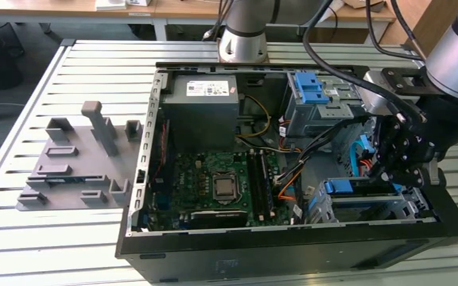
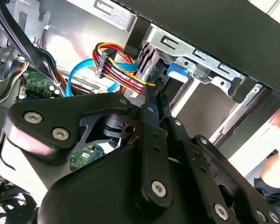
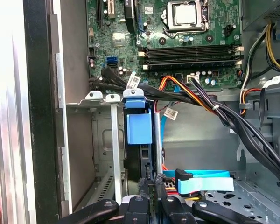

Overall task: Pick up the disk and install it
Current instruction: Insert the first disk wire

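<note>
One gripper (image 3: pixel 149 196), mine, pinched the disk (image 3: pixel 139 128) standing edge-up in its bay (image 3: pixel 91 140); installing, I judged, needed a straight push.

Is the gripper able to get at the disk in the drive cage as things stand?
Probably yes. The gripper already sits at the edge of the disk, which stands upright in the metal drive cage. The cable bundle runs beside it, not across it.
</note>
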Controlling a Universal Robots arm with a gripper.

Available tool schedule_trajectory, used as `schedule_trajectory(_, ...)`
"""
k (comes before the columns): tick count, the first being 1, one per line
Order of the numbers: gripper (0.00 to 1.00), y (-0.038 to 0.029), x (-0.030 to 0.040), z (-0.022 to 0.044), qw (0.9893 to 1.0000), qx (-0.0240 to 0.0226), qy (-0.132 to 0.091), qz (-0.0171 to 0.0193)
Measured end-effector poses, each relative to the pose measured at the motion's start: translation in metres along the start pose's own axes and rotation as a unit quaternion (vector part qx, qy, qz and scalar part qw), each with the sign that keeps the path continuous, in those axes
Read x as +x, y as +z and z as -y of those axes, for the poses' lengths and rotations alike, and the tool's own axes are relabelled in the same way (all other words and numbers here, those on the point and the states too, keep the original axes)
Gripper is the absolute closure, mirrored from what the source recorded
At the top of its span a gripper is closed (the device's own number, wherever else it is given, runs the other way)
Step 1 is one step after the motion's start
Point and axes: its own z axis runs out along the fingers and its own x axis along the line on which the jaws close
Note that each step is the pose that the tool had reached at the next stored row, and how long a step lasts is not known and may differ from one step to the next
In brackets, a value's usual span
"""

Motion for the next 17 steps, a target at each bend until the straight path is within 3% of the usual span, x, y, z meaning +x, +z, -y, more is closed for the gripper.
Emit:
schedule_trajectory(3, 0.83, -0.0001, 0.0, 0.0, 1.0, -0.0001, 0.0, 0.0004)
schedule_trajectory(4, 0.76, -0.0012, 0.0, 0.0, 1.0, -0.0001, 0.0, 0.0004)
schedule_trajectory(10, 0.76, -0.0091, 0.0002, 0.0001, 1.0, -0.0001, 0.0, 0.0003)
schedule_trajectory(12, 0.78, -0.0091, 0.0002, 0.0001, 1.0, -0.0001, 0.0, 0.0003)
schedule_trajectory(14, 0.89, -0.0093, 0.0002, 0.0001, 1.0, -0.0001, 0.0, 0.0001)
schedule_trajectory(17, 0.89, -0.0093, 0.0002, 0.0001, 1.0, -0.0001, 0.0, 0.0002)
